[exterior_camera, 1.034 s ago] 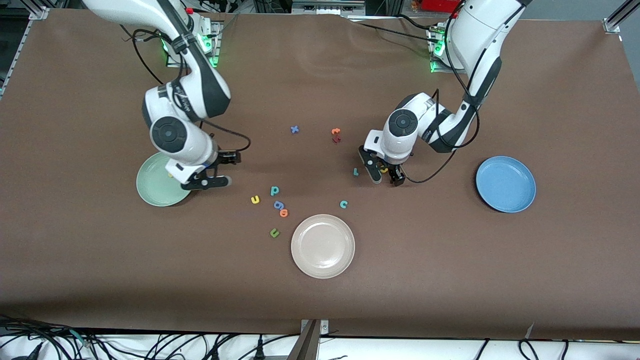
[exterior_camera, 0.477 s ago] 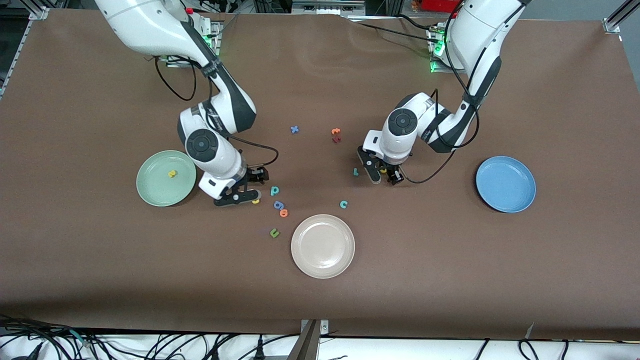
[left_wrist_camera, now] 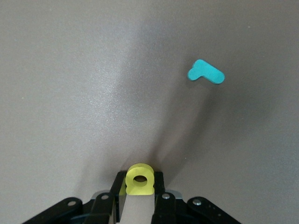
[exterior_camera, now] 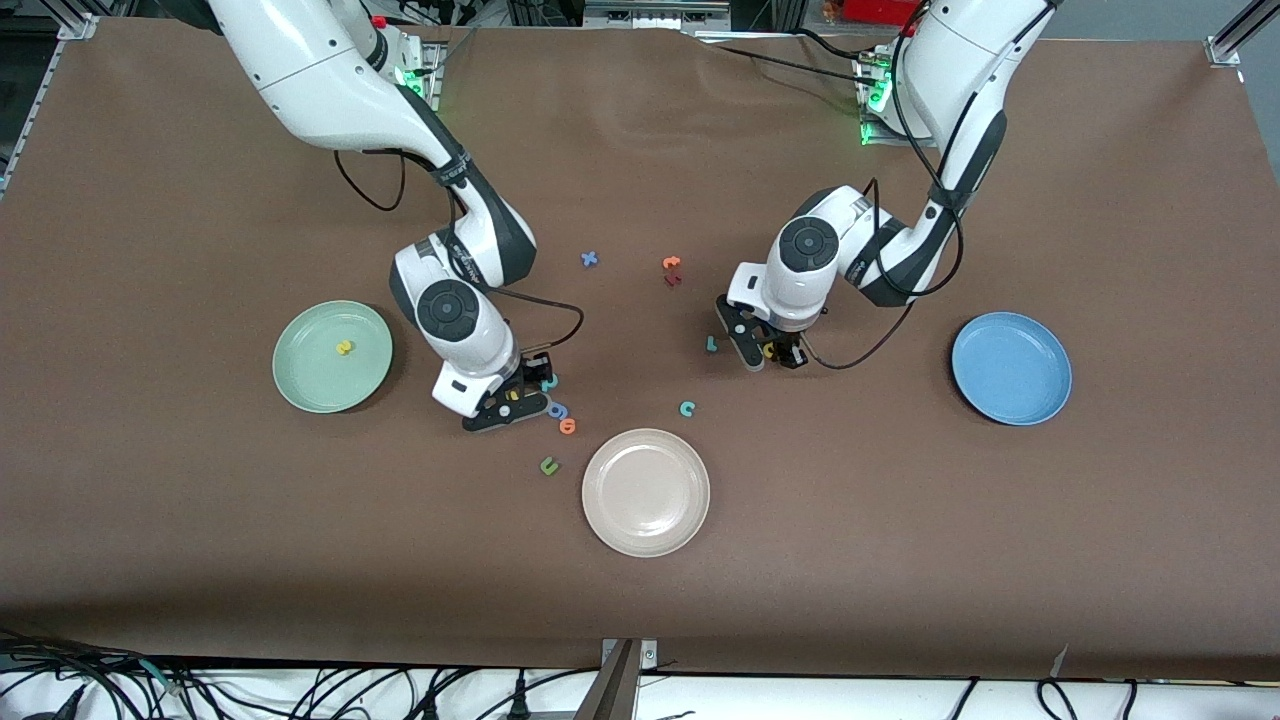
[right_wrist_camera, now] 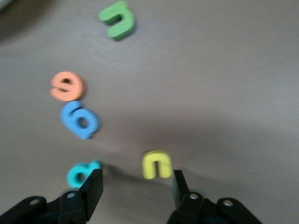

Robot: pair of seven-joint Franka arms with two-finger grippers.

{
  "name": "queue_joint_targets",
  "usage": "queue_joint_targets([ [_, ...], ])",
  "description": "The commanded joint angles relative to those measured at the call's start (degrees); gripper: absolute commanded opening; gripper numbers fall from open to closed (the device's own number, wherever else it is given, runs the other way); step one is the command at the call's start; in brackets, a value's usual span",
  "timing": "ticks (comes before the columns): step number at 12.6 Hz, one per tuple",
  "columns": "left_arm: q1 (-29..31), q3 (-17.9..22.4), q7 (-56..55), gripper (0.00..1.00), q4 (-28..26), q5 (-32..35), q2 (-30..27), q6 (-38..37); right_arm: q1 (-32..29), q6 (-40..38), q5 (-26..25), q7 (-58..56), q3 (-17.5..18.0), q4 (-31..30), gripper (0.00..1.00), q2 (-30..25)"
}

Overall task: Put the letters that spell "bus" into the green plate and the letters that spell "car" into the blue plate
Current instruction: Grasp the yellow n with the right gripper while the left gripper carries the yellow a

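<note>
Pinching a yellow "a" between its fingers, the left gripper sits low over the brown table. In the front view that spot is at about nine o'clock from the blue plate, which holds no letters. From the front the fingers cover most of the letter; the left wrist view shows it clamped on both sides. A teal "L" lies just beside this gripper, and a teal "c" lies at about one o'clock from the beige plate.

The right gripper is down at the table with its fingers spread, straddling a yellow "u" with a gap on each side. One finger partly covers a teal "b", so its shape is hard to read. A blue "g", an orange "e" and a green "u" lie near it, all blurred in the right wrist view.

A yellow "s" lies in the green plate, at about nine o'clock from the right gripper.
</note>
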Motion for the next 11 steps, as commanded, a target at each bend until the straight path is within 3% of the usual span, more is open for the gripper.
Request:
queue_joint_targets([
  [1,0.6,1.9,-1.2,0.0,0.4,1.7,-0.7,0.0,-1.5,-0.3,-1.4,-3.4,0.4,1.9,0.68,0.9],
  [5,4.7,3.4,-0.8,0.0,0.7,-0.8,-7.4,-7.4,-2.3,-0.3,-0.5,-2.8,0.9,1.3,0.66,1.1],
  [7,7.9,3.5,-0.4,0.0,0.7,-2.7,-11.1,-13.3,-2.2,-0.2,3.7,-3.0,0.9,1.4,0.65,1.2],
  [9,11.8,3.8,0.8,0.0,0.6,-2.9,-13.7,-16.9,-2.1,-0.2,3.9,-2.8,0.9,1.3,0.64,1.4],
  [11,13.9,6.0,2.5,0.0,0.4,-2.9,-15.4,-19.8,-2.2,-0.2,3.9,-4.0,0.8,1.2,0.53,1.4],
])
